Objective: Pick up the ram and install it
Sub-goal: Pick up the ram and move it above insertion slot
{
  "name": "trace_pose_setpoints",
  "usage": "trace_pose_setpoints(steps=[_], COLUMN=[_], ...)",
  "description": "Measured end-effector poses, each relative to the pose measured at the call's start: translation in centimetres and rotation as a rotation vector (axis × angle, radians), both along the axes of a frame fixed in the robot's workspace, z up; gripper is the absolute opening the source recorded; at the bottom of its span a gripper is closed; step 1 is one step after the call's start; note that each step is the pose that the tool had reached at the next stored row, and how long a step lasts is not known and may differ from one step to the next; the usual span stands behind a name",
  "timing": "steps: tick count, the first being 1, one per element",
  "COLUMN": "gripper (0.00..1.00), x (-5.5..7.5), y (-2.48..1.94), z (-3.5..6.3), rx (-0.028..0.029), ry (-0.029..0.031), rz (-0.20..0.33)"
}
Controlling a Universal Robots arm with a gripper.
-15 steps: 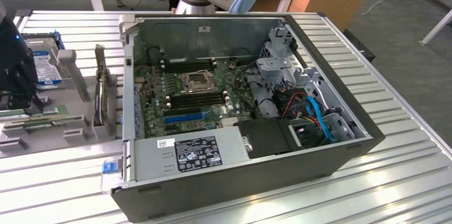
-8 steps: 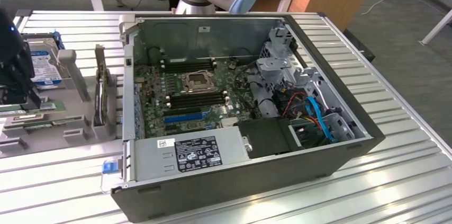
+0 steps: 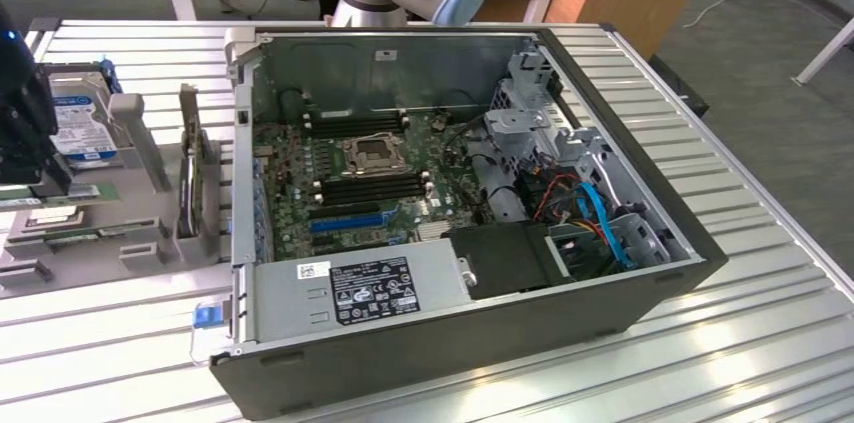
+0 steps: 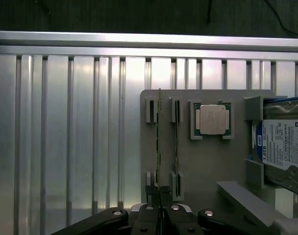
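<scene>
One second stick (image 4: 176, 142), one processor (image 4: 213, 119) and one hard drive (image 4: 281, 147) are racked.
The ram is pinched by the closed gripper (image 4: 160, 213), at nine o'clock from the case (image 3: 534, 338) in the exterior view.

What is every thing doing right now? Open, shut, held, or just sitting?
gripper, shut on the ram.
ram, held on edge above the grey holder, pinched at one end.
second memory stick, standing on edge in its slot, untouched.
processor chip, lying flat in its pocket.
hard drive, resting in the holder, label showing.
computer case, open, insides showing.
</scene>
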State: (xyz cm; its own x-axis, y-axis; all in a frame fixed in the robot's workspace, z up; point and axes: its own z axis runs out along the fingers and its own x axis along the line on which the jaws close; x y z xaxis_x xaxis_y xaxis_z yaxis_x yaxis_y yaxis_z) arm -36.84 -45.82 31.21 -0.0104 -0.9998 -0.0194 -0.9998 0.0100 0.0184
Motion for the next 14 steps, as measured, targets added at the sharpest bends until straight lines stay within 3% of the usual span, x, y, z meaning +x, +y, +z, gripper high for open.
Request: trace_pose_setpoints(steps=[14], gripper=[0.12], x=[0.0], y=[0.00], z=[2.47], rx=[-0.0001], ry=[0.0000], rz=[-0.007])
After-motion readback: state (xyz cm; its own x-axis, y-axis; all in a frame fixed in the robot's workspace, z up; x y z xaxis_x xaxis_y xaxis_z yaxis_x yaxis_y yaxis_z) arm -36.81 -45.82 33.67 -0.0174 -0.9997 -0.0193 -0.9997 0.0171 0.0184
